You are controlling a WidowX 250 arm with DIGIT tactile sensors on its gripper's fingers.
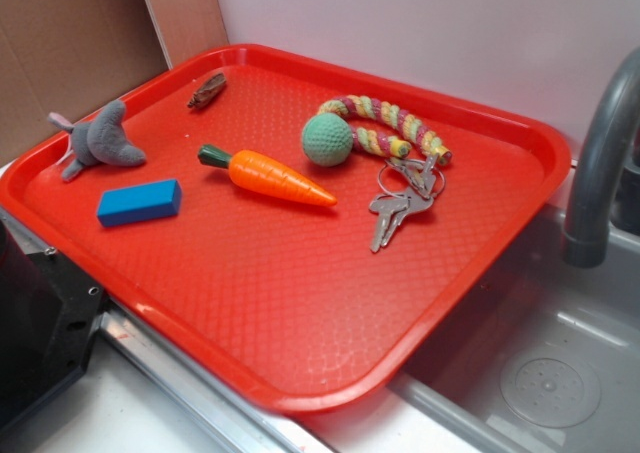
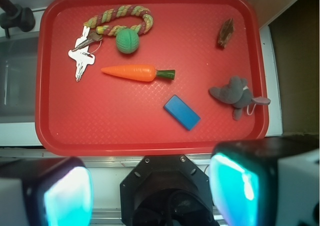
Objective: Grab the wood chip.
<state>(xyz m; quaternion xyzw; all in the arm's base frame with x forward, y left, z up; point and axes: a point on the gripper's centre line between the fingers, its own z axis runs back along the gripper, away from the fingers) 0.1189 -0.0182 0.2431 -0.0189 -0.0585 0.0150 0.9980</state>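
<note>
Wood chip [image 2: 225,33] near tray [image 2: 150,131] corner

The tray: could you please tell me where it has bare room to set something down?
The tray is bare along its near side, below the blue block, carrot and keys. The far half is crowded: wood chip, grey plush, green ball and rope.

Wood chip [image 2: 225,33] in tray [image 2: 150,141] corner

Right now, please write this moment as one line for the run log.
phase: before approach | claw: open, holds nothing, off the tray | target: wood chip at tray's far corner, untouched | nearest: grey plush
</note>
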